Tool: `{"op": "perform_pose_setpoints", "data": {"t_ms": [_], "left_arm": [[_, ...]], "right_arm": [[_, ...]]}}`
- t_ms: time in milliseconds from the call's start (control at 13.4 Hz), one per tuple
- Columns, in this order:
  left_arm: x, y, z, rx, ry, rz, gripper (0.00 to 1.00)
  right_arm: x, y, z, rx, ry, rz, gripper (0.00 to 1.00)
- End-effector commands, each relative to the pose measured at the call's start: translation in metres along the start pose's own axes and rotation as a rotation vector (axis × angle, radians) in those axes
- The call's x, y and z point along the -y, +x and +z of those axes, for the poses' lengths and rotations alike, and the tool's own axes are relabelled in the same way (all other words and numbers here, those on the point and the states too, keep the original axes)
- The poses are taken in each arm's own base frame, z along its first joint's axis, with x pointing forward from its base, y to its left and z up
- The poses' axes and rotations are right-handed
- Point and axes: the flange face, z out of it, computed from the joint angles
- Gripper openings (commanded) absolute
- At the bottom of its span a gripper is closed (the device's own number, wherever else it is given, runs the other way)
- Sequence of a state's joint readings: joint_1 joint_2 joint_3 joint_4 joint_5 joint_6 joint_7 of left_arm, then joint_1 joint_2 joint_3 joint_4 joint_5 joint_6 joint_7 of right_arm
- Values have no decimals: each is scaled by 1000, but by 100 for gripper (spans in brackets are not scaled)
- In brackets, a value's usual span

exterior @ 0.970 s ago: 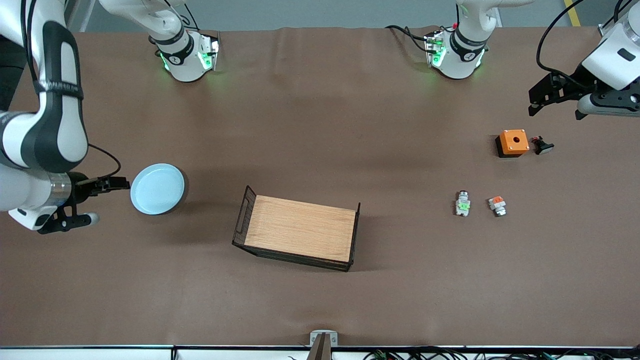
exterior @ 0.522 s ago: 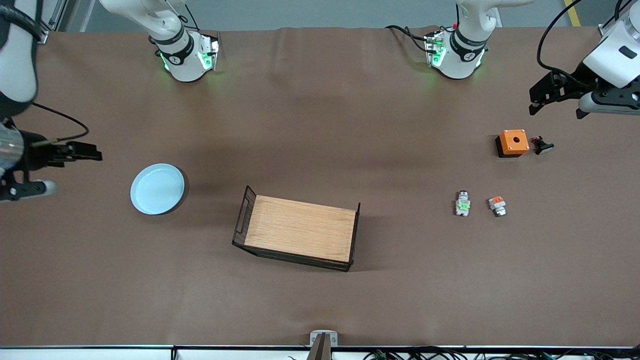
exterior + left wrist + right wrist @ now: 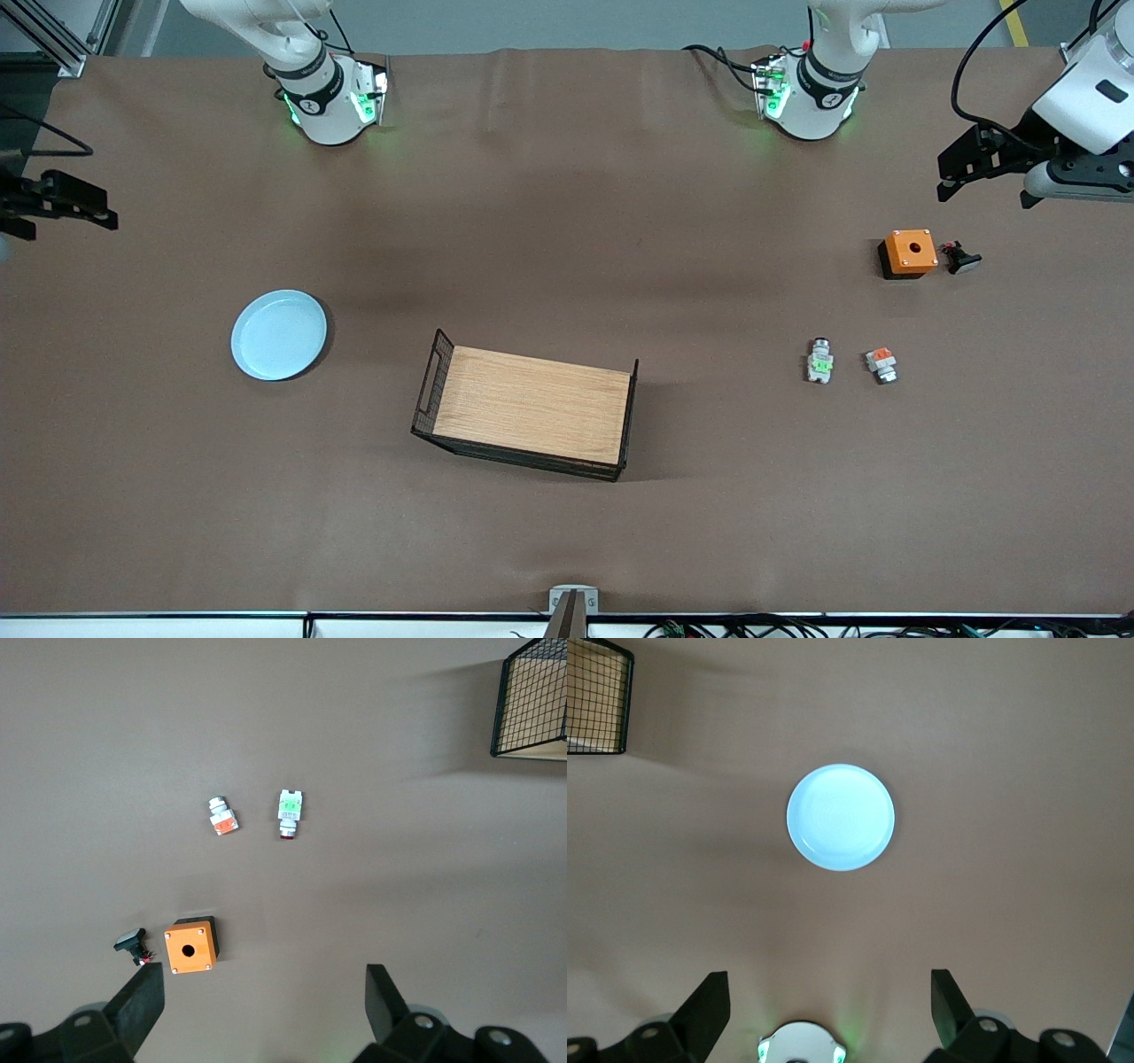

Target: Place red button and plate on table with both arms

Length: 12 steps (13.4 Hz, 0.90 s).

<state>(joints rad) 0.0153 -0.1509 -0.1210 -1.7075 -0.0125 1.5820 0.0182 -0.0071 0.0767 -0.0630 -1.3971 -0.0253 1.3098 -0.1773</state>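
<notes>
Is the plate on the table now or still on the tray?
On the table. The plate lies flat on the brown cloth toward the right arm's end, apart from the tray, with nothing on it.

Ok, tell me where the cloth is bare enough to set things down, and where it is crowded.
Bare table: between the plate and the wire tray, between the tray and the green-middled button, and the wide strip from the tray to both arm bases. Crowded toward the left arm's end: that button, the orange-topped part, orange box and black part.

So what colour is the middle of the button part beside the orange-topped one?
Bright green on the red button, clearest in the left wrist view.
</notes>
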Motion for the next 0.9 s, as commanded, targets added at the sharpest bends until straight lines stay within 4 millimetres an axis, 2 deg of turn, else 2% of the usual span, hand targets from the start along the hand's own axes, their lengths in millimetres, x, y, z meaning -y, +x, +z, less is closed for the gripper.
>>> {"op": "perform_pose_setpoints", "data": {"t_ms": [0,224,820], "left_arm": [[-1,-6,-6,0,2,-7,100],[0,-6,-7,-5,2,-9,100],[3,-5,-6,-8,-1,-14,100]], "right_arm": [[5,-17,-7,23,-19,50,100],[15,-24,-16,6,-27,35,100],[13,-30,-17,29,-22,39,100]]}}
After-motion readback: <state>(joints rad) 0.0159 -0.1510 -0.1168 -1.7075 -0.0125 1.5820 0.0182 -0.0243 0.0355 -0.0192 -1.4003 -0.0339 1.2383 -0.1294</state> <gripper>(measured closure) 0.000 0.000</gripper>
